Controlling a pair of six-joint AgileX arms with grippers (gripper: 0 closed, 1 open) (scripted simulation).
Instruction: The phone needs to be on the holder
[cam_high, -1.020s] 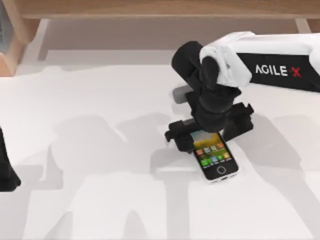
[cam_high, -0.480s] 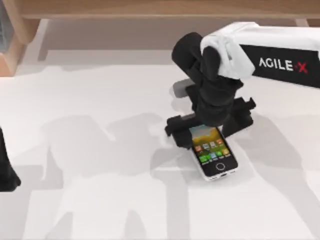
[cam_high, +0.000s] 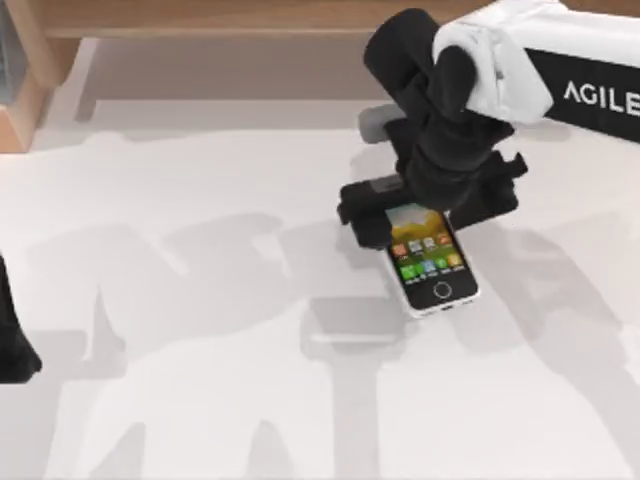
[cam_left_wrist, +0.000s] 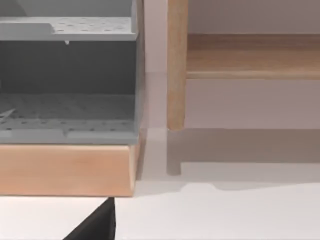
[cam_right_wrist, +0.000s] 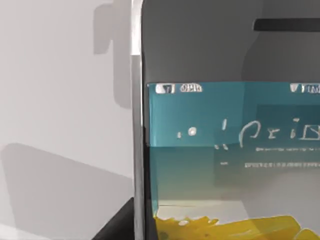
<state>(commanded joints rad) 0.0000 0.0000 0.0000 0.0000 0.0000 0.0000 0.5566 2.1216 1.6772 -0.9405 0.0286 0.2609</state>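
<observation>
Your right gripper (cam_high: 425, 200) sits over the far end of the phone (cam_high: 430, 262), clamped narrow across the phone's short width, with one jaw block projecting past each long edge. The phone's long axis runs straight out from under the gripper toward the near edge of the table (cam_high: 200, 330) (tilted slightly to the top view's right), so the home-button end is the free end and the earpiece end lies between the jaws. In the right wrist view the phone (cam_right_wrist: 225, 150) sits immediately beneath the camera, its white rim and upper screen close up, which confirms that the gripper is centred over that end. Judged from the shadow set apart from the phone on the table, the phone appears to be carried clear of the surface rather than resting on it. A small grey part of your right arm's wrist, not the holder, shows just beyond the gripper on its far side. Your left arm (cam_high: 12, 335) is parked well away, at the table's left edge, so the right arm is the nearer one for the placement.
</observation>
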